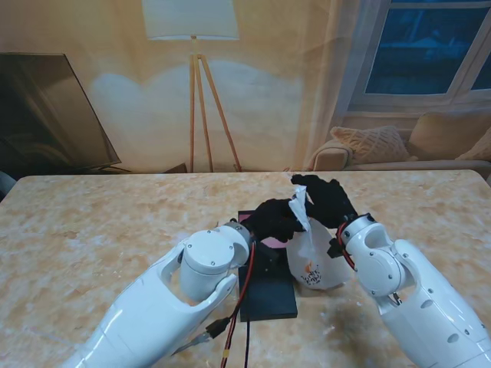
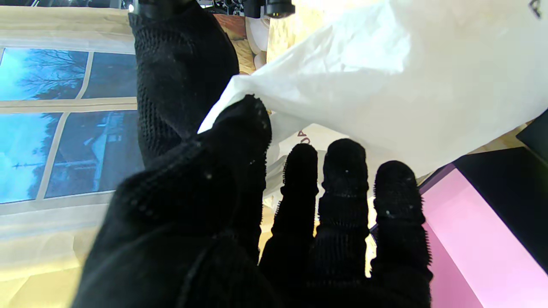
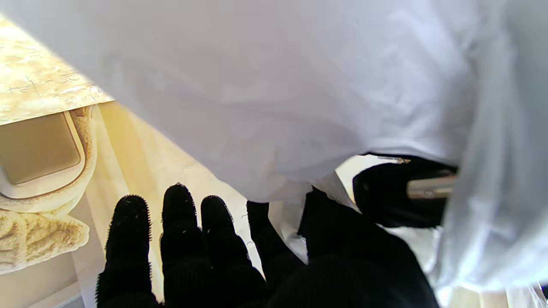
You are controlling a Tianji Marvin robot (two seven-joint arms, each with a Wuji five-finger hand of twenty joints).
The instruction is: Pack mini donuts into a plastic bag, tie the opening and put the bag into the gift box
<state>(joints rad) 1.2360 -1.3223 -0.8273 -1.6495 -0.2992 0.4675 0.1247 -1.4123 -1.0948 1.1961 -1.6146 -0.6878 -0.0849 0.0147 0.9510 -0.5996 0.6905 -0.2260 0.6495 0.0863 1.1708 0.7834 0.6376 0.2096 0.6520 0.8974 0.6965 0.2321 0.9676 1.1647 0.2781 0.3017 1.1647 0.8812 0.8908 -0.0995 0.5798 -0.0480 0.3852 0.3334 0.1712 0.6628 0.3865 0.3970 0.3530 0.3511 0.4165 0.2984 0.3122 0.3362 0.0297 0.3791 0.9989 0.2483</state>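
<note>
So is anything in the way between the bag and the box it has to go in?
Nothing visible. The white bag is held at its neck by the left hand, right beside the black box with its pink inside. Only the left hand and its arm sit over part of the box.

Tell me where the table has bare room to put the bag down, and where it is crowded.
The table is bare on the left, from the box to the left edge, and on the right past the right hand. A bare strip runs along the far edge too. The middle is crowded: both hands, left hand included, are at the bag beside the box.
</note>
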